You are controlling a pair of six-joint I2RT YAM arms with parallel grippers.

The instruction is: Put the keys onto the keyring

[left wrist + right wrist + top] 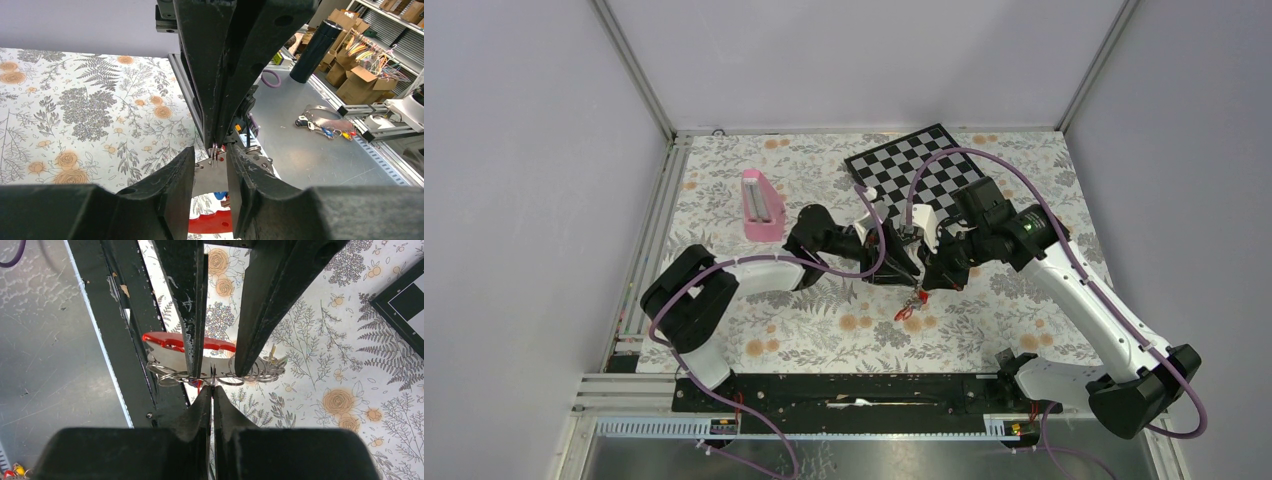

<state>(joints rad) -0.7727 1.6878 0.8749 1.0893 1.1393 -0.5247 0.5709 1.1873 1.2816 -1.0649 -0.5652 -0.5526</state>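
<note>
Left hand [210, 165] narrow, fingers straddling keyring [172, 341] above mid-tabletop [824, 330]; can't tell if it's gripping. Right hand [212, 395] pinched on the keys [260, 371] wire loop. Chessboard [924, 165] edge just far; pink block [759, 205] far-left, well apart.

Keyring [210, 182] between the left gripper's [211, 151] jaws — grey face showing, red edge below.

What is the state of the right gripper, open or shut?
Shut: in its wrist view the right gripper is closed tip to tip, pinching a thin wire ring beside the red keyring.
</note>
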